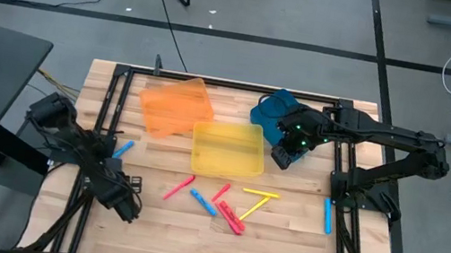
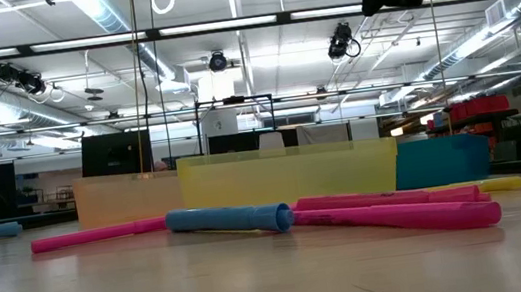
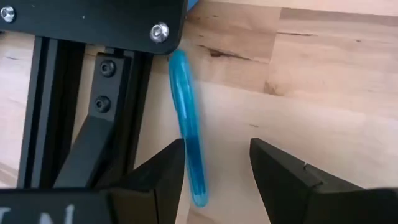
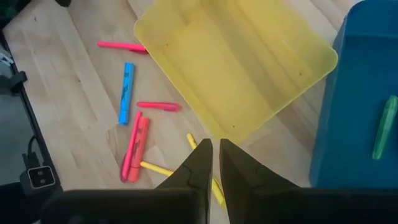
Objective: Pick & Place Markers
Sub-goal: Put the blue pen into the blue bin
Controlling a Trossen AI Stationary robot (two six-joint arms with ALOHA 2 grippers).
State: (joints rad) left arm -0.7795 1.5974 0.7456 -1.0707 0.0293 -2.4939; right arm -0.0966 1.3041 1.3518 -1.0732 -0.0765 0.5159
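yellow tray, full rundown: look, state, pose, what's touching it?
The yellow tray is a shallow rectangular bin of translucent yellow plastic with rounded corners and low walls. It sits flat and upright near the middle of the wooden table. The right wrist view shows it empty. The orange tray overlaps its far-left corner; the blue tray stands by its right side. The right gripper, shut, hangs just off its right edge; it is not touching the tray.

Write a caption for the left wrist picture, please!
Left gripper open above a blue marker lying on the wooden table beside a black frame.
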